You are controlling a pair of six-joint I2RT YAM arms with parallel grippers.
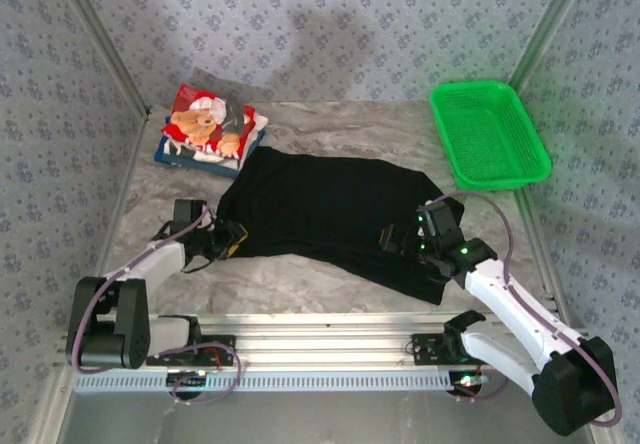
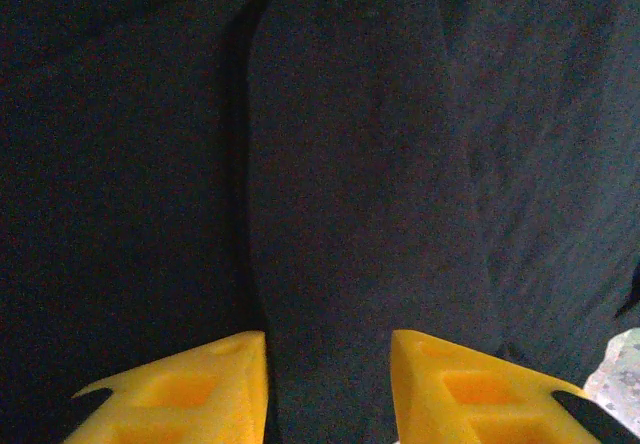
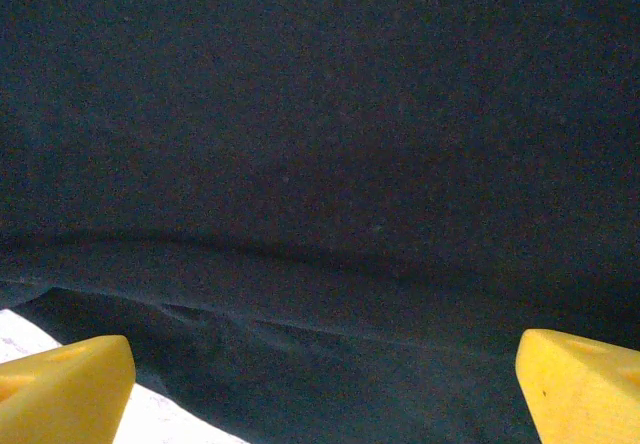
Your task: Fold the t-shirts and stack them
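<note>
The large black t-shirt [image 1: 330, 214] lies spread across the middle of the table. My left gripper [image 1: 228, 239] is at its left edge. In the left wrist view that gripper [image 2: 328, 339] has its yellow fingers [image 2: 200, 389] partly closed, a raised ridge of black cloth [image 2: 330, 214] standing between them. My right gripper [image 1: 400, 242] is over the shirt's near right part. Seen from the right wrist, this gripper [image 3: 322, 342] is wide open above the black cloth [image 3: 320, 144] beside its hem. The folded red-and-white teddy-bear shirt [image 1: 210, 124] rests on the dark blue shirt [image 1: 172, 154] at the back left.
A green mesh basket [image 1: 488, 134] stands at the back right. Patterned walls close in the marble table [image 1: 300, 284] on three sides. A metal rail with the arm bases runs along the near edge [image 1: 320, 349]. Bare table [image 3: 150, 419] shows under the right gripper's left finger.
</note>
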